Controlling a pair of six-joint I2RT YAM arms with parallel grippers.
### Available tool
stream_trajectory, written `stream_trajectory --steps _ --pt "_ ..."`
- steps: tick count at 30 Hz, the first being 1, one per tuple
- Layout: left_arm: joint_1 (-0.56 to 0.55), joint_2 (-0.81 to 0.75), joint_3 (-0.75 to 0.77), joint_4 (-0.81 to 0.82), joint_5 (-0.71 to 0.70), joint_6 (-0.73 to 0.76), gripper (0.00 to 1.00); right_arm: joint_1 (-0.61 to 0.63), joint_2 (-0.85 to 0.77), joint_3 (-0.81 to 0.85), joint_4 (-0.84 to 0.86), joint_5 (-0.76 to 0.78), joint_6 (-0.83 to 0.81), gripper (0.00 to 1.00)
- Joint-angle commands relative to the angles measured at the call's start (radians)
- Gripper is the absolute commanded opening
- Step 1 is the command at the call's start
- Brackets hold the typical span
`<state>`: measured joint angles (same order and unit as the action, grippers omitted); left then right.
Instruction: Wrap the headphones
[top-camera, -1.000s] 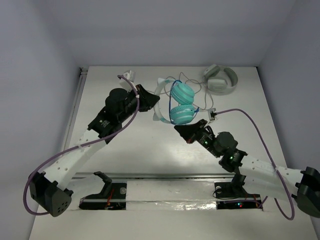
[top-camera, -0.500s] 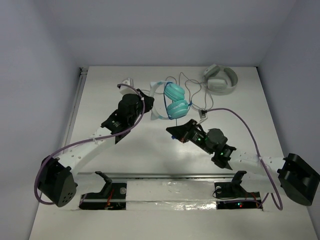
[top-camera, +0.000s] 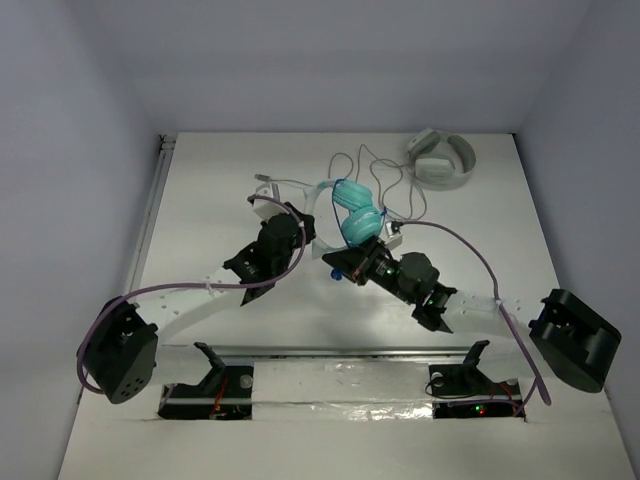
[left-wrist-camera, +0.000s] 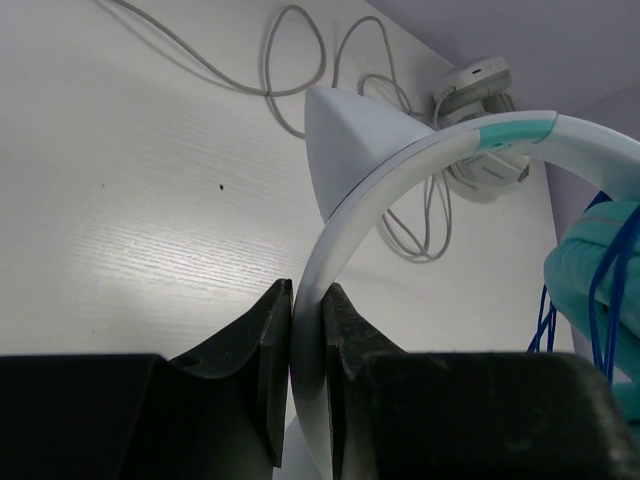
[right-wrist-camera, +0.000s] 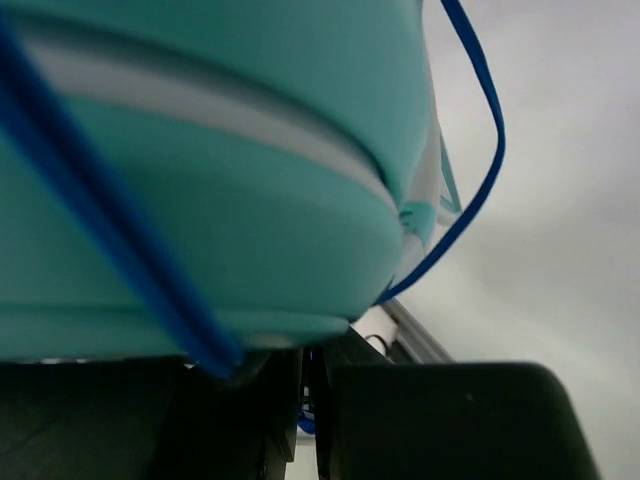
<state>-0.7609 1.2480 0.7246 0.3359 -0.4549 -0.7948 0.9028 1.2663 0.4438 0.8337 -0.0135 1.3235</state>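
The headphones (top-camera: 358, 216), teal ear cups on a white headband, are held up at mid-table between my two grippers. My left gripper (top-camera: 306, 228) is shut on the white headband (left-wrist-camera: 400, 170), which runs edge-on between its jaws (left-wrist-camera: 306, 300). A teal ear cup (left-wrist-camera: 590, 290) wound with blue cable (left-wrist-camera: 603, 300) hangs to its right. My right gripper (top-camera: 342, 262) sits just below the ear cups. Its wrist view is filled by a teal cup (right-wrist-camera: 200, 200) crossed by the blue cable (right-wrist-camera: 480, 190). That gripper (right-wrist-camera: 310, 380) has its jaws almost together, a bit of blue cable in the slit.
Grey-white headphones (top-camera: 445, 160) lie at the back right, seen also in the left wrist view as grey-white headphones (left-wrist-camera: 480, 85). Their grey cable (top-camera: 385, 180) loops across the table behind the teal pair. A metal rail (top-camera: 150, 215) runs along the left edge.
Both arms have swung in. The left gripper has pulled the headband nearer and the headphones have turned. The right gripper has moved left under the cups.
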Motion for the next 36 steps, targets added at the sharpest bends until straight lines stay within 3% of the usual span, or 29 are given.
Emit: stream_trajectory --steps 1,6,13,18,21,26,34,36 --pt "-0.056 -0.032 -0.019 0.137 -0.114 -0.049 0.00 0.018 0.002 0.039 0.137 0.016 0.117 0.13" --pt "-0.120 -0.044 -0.083 0.117 -0.177 -0.053 0.00 0.018 -0.002 0.010 0.137 0.125 0.228 0.15" --pt "-0.170 0.025 -0.125 0.118 -0.203 -0.072 0.00 0.018 0.065 -0.011 0.100 0.211 0.391 0.36" --pt "-0.196 0.071 -0.165 0.140 -0.217 -0.087 0.00 0.018 0.169 -0.085 0.280 0.250 0.494 0.48" --pt "-0.196 0.083 -0.175 0.143 -0.185 -0.098 0.00 0.018 0.203 -0.064 0.228 0.267 0.490 0.51" --pt "-0.206 0.096 -0.169 0.095 -0.160 -0.107 0.00 0.018 0.235 -0.040 0.143 0.294 0.519 0.65" --pt "-0.206 0.134 -0.197 0.094 -0.134 -0.099 0.00 -0.013 0.347 -0.045 0.222 0.248 0.635 0.67" --pt "-0.206 0.152 -0.197 0.107 -0.125 -0.096 0.00 -0.025 0.387 -0.051 0.310 0.215 0.684 0.62"
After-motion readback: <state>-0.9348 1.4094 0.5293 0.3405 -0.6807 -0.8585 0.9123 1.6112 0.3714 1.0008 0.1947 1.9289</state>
